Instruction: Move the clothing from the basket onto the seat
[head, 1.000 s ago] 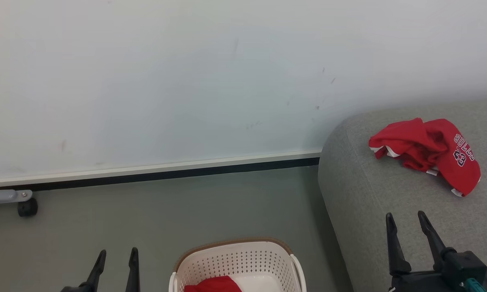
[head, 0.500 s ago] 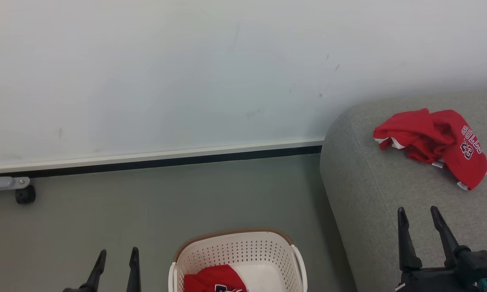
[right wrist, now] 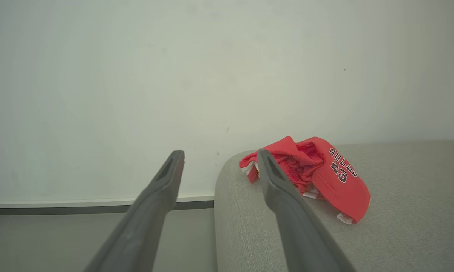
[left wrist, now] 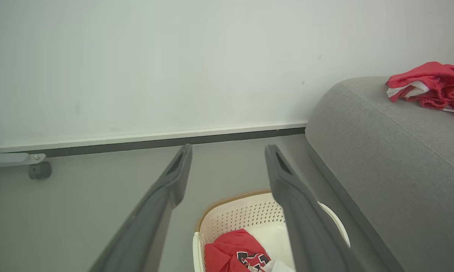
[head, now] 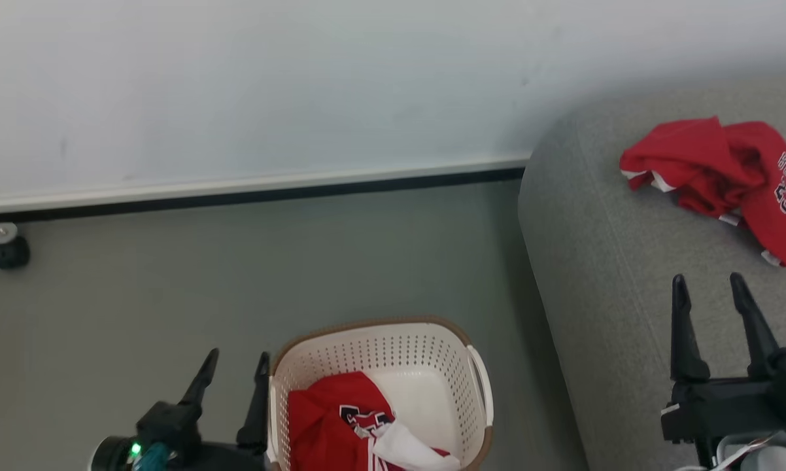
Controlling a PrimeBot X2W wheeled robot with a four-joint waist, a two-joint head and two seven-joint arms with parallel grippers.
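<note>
The cream basket (head: 477,373) (left wrist: 327,213) stands on the floor beside the grey seat (head: 602,275) (left wrist: 382,151) (right wrist: 400,211). Red clothing (head: 331,418) (left wrist: 230,253) with dark lettering and a white piece lies inside the basket. Another red garment (head: 713,170) (left wrist: 434,85) (right wrist: 325,173) lies crumpled on the seat. My left gripper (head: 236,363) (left wrist: 229,151) is open and empty, just left of the basket's rim. My right gripper (head: 708,288) (right wrist: 219,156) is open and empty above the seat, short of the red garment.
A white wall with a pale skirting and dark strip (head: 249,190) runs behind. A grey frame leg with a black caster (head: 10,252) (left wrist: 40,170) stands at the far left by the wall. Grey floor (head: 170,275) lies between wall and basket.
The head view has tilted down, so more of the basket and its clothing shows. My left gripper now stands closer to the basket's left rim.
</note>
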